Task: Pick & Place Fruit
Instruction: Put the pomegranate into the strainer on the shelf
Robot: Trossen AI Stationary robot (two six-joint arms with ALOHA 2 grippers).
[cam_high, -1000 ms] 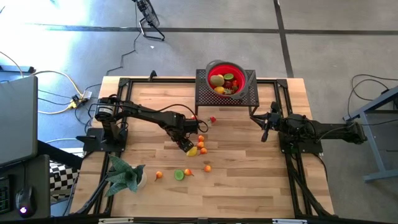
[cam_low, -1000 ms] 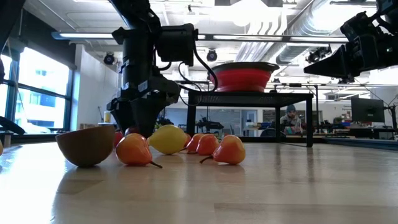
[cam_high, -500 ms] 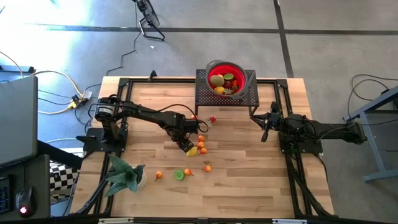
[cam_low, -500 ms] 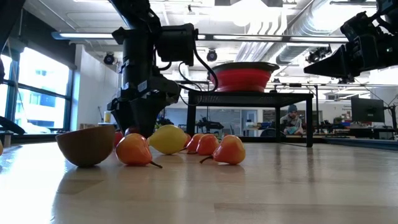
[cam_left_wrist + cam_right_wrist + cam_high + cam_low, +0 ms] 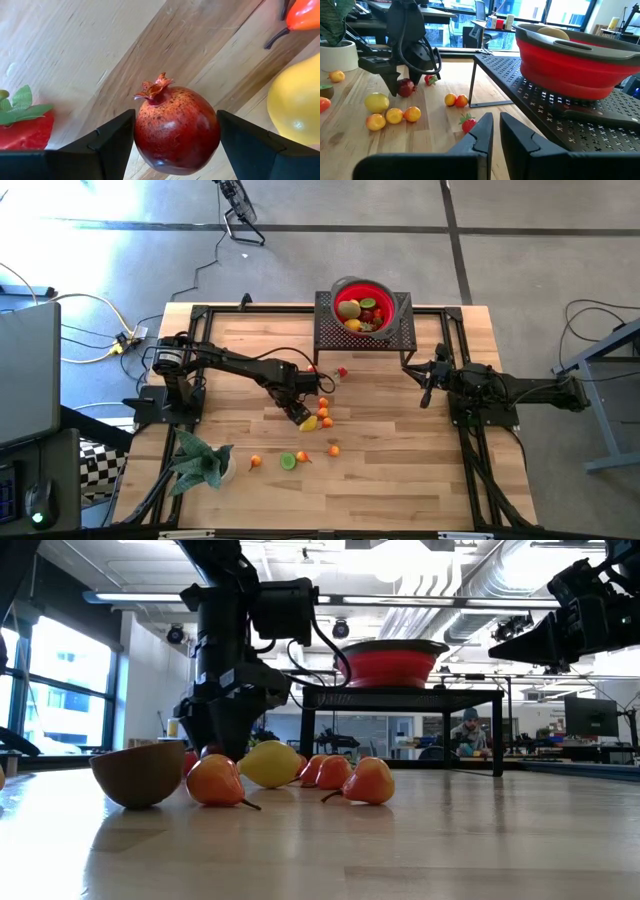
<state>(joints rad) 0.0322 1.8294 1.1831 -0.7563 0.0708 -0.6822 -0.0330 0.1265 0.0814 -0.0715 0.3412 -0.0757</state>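
Observation:
My left gripper (image 5: 298, 416) points down over the middle of the table, part open around a dark-red fruit (image 5: 176, 131) with a small crown-like tip. Beside it lie a yellow lemon (image 5: 310, 423), small orange fruits (image 5: 323, 408) and a strawberry (image 5: 22, 125). A red bowl (image 5: 360, 308) holding several fruits stands on a black mesh stand (image 5: 385, 335) at the far edge. My right gripper (image 5: 495, 131) hangs level at the table's right side, shut, with nothing in it. My left gripper stands open around the dark-red fruit, with its two opposite sides (image 5: 142, 132) between its two fingers, which come from above and point down. The crown tip (image 5: 154, 89) shows clear of the fingers. Whether the fruit rests on the table, I cannot tell.
A lime half (image 5: 288, 461) and three orange fruits (image 5: 332, 450) lie nearer the front edge. A green plant (image 5: 200, 460) stands at the front left. A brown kiwi half (image 5: 138, 772) lies close to the low camera. A strawberry (image 5: 342, 371) lies near the stand.

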